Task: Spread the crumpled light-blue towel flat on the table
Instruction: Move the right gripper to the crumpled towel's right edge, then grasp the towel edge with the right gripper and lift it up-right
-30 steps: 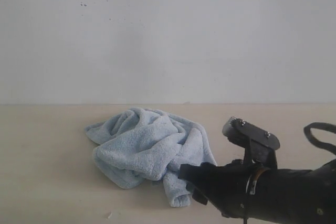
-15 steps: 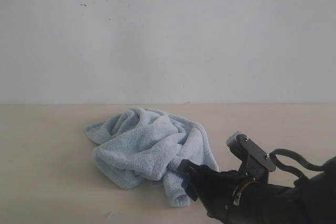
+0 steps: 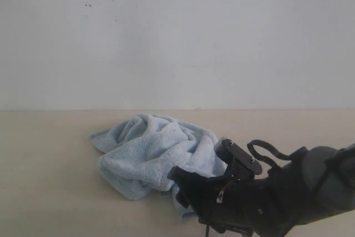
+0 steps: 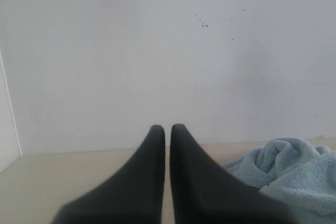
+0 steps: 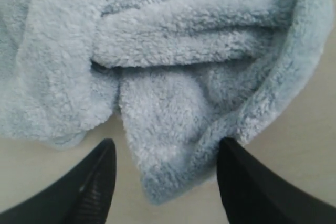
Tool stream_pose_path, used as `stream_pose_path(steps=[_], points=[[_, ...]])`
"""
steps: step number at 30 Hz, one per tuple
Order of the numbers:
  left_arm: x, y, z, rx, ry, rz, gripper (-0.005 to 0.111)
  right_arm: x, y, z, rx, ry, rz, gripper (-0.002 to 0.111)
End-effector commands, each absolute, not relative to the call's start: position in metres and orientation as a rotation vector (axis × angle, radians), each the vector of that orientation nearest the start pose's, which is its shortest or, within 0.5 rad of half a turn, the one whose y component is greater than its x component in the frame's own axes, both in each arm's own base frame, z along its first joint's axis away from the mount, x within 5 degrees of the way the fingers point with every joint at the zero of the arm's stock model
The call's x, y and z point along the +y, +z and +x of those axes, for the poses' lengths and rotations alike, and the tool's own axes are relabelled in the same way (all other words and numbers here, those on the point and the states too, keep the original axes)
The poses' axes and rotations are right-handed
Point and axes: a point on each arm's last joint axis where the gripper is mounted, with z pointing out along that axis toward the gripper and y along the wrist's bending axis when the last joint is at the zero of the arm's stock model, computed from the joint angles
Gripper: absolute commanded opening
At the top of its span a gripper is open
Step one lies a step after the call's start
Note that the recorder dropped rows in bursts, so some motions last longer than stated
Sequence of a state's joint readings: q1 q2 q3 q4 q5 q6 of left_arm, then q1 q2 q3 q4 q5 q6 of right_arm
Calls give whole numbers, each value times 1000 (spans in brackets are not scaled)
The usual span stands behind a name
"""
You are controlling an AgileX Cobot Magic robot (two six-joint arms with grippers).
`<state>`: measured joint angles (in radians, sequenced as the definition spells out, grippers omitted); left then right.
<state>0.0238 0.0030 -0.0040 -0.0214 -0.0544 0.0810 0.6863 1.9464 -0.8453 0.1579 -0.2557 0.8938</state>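
Exterior view: the crumpled towel lies heaped on the counter, with the right tool at its near flap. Left wrist view: the left tool is closed almost together and empty, the towel well beyond and below it. Right wrist view: the right tool gapes wide, its fingers flanking a towel flap, gripping nothing.

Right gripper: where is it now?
Exterior view: the right gripper sits low, right of centre, at the towel's near edge. Its wrist view shows it open, straddling a towel flap.
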Motion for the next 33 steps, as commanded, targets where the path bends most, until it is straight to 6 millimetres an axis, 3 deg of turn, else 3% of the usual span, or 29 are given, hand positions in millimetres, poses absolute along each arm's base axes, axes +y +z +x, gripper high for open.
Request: stream_pose_path(steps=[1,14,17,21,23,29,33], points=[[2,218,56,1430,63,12,4,223,98,277,2482,736,445,55],[2,218,56,1430,63,12,4,225,97,281,2430,761,410,53],[2,218,56,1430,63,12,4,225,89,281,2446,745,412,37],[2,218,56,1430,63,12,4,224,84,280,2457,716,358,2],[2,218,56,1430,63,12,4,224,87,281,2443,690,271,0],[2,218,56,1430,63,12,4,203,114,286,2477,511,-14,0],[2,218,56,1430,63,12,4,175,149,292,2455,414,-191,0]])
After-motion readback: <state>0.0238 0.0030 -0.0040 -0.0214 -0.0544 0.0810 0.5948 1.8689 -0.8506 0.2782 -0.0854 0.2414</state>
